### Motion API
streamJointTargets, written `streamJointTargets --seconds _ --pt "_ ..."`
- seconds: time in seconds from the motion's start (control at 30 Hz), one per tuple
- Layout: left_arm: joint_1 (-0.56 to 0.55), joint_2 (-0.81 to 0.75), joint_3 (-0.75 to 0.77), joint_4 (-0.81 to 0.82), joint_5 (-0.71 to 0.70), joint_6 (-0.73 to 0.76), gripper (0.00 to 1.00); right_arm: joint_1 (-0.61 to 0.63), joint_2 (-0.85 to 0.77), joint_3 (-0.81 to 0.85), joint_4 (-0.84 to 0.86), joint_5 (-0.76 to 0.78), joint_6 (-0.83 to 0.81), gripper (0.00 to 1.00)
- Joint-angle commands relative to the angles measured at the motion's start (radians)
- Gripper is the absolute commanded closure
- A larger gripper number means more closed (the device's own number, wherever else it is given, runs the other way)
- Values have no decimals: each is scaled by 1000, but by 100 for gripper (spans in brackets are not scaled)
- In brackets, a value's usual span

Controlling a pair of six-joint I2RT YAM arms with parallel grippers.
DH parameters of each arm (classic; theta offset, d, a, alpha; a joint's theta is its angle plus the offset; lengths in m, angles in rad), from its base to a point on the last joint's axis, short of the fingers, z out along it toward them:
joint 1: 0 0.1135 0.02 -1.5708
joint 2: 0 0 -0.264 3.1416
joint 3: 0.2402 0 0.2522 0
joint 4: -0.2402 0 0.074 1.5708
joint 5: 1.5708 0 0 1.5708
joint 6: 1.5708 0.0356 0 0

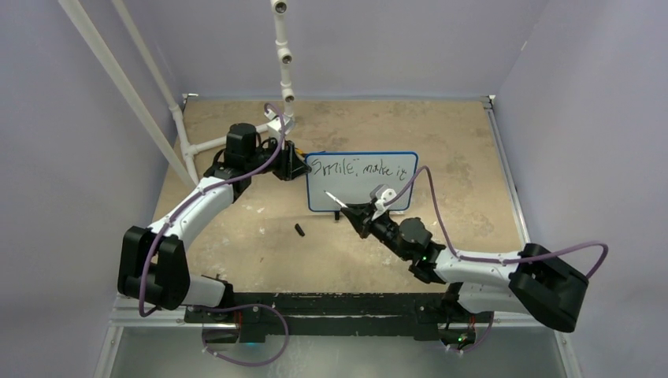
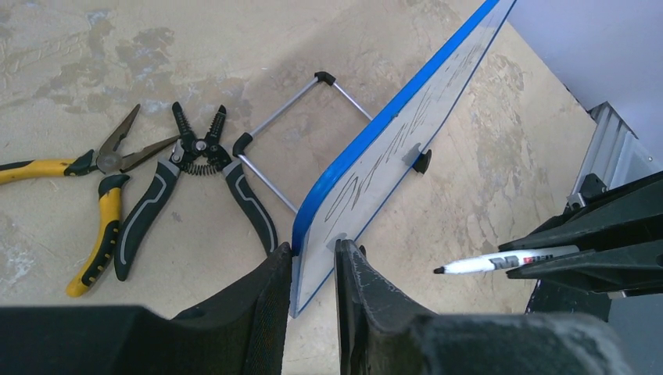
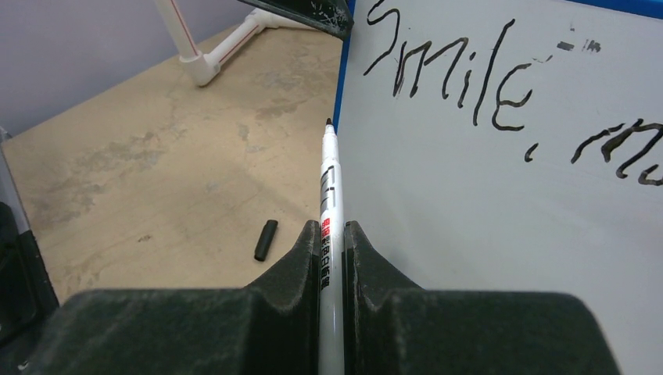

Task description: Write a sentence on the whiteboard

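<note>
Between the fingers of the left pincer (image 2: 314, 251) stands the whiteboard (image 1: 354, 187), its blue-framed end pinched from both faces. It stands upright on the table (image 1: 441, 142), with one black foot (image 2: 422, 162) showing on the written side. The sentence (image 3: 453, 74) runs away from that grip along the top of the board in a single black line, reading "Smile, make it". The board below the writing is bare. The right pincer (image 3: 332, 226) faces the board's written side and is pressed together on a white marker (image 3: 328, 180). The marker juts straight out ahead of the fingers, uncapped, its black tip toward the board's lower corner at the left pincer's end. In the left wrist view the tip sits apart from the board. A black cap (image 1: 299, 230) lies on the table just left of the right pincer. Beyond the left pincer, behind the board, are a wire stand (image 2: 283, 111), a black-handled wire stripper (image 2: 191, 148) and yellow-handled pliers (image 2: 102, 234), all lying flat. The table is tan, mottled and scuffed with paler patches. A metal rail (image 1: 157, 315) edges its near side behind both pincers. Pale lavender walls (image 1: 394, 39) close it in, and a white pipe frame (image 1: 283, 55) rises at the far side past the left pincer.
</note>
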State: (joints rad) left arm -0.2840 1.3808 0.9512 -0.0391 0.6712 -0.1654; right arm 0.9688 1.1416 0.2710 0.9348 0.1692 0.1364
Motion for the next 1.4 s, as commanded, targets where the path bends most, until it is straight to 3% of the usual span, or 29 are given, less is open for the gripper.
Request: streamJointTargets --seconds 0.0,0.3,1.37 --pt "-14 10 -4 65 31 -14 75 12 80 81 88 61 -35 100" --pt "-33 20 -5 64 25 -10 80 19 223 178 72 113 -37 100" --pt "-35 41 5 49 -12 -16 84 20 332 254 -17 190 -13 100"
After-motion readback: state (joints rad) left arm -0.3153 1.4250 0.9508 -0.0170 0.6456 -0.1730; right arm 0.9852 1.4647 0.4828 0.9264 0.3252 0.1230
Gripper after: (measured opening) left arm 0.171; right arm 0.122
